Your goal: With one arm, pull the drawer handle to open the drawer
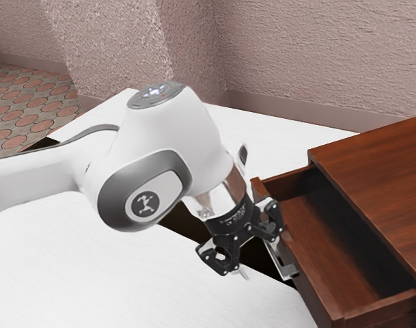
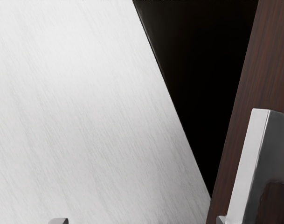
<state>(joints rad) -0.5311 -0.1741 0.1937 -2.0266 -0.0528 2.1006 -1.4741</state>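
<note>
Drawer [image 1: 330, 249] stands pulled well out of the dark wood cabinet [image 1: 382, 164] at the exterior view's right, inside open to view and bare. Its front panel faces the exterior view's left, with the silver bar handle [image 1: 285, 260] mounted on it. White arm [image 1: 167, 164] comes in from the exterior view's left over the white worktop [image 1: 91, 280]. Pincer [image 1: 247, 240] sits low, right at the drawer front. It is released: black fingers [image 1: 272, 221] stand wide apart, one close to the handle's upper end, the other out over the worktop edge, nothing clamped between them. Wrist view: handle [image 2: 260, 163] stands off the brown drawer front [image 2: 267, 56], just outside one grey fingertip [image 2: 220, 220]. Worktop [image 2: 76, 116] lies beyond a dark gap.
</note>
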